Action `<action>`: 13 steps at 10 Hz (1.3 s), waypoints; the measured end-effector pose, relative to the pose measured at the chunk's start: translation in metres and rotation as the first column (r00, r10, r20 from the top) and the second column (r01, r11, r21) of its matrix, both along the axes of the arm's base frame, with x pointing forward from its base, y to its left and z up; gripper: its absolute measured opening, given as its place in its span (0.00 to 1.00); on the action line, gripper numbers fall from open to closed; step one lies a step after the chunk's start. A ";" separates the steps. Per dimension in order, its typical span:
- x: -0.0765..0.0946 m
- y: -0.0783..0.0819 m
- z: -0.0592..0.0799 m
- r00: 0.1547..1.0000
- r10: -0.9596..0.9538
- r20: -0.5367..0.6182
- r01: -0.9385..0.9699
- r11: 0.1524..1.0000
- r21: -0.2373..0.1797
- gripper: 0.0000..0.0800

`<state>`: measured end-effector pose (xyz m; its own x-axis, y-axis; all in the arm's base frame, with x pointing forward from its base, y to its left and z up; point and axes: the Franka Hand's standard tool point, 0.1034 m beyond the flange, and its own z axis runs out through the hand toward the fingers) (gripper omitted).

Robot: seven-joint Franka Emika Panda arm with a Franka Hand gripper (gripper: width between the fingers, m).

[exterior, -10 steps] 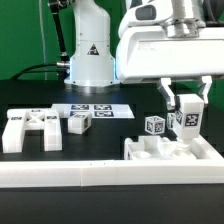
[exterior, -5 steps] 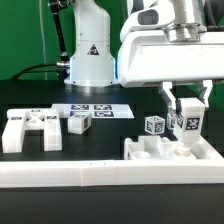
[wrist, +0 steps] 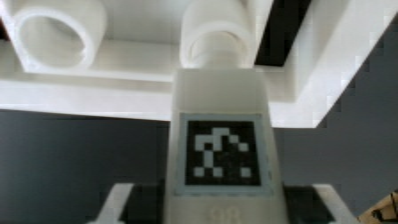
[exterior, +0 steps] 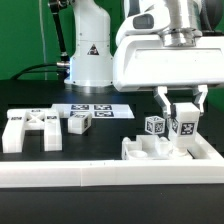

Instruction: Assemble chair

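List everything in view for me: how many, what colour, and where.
table: one, black, under everything.
long border frame: one, white, along the front.
flat plastic panel with raised posts: one, white, exterior view's right, against the frame.
tall tagged plastic block: one, white, held at the panel.
marker board: one, white, table centre.
small tagged plastic blocks: two, white, one by the marker board, one beside the tall block.
two-pronged plastic frame piece: one, white, exterior view's left.
robot arm base: one, white, rear.
end effector: one, closed on the tall tagged plastic block.
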<state>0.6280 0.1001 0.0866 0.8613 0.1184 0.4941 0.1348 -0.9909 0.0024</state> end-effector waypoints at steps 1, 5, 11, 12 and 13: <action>-0.001 0.000 -0.004 1.000 0.001 -0.005 -0.001 1.000 -0.001 0.36; -0.002 0.001 -0.005 0.999 0.000 0.045 0.000 1.000 -0.003 0.36; -0.008 -0.001 -0.005 0.996 -0.002 0.088 0.002 1.000 -0.006 0.61; -0.008 -0.001 -0.005 0.996 -0.002 0.088 0.002 1.000 -0.006 0.77; -0.008 -0.001 -0.005 0.996 -0.002 0.088 0.002 1.000 -0.006 0.80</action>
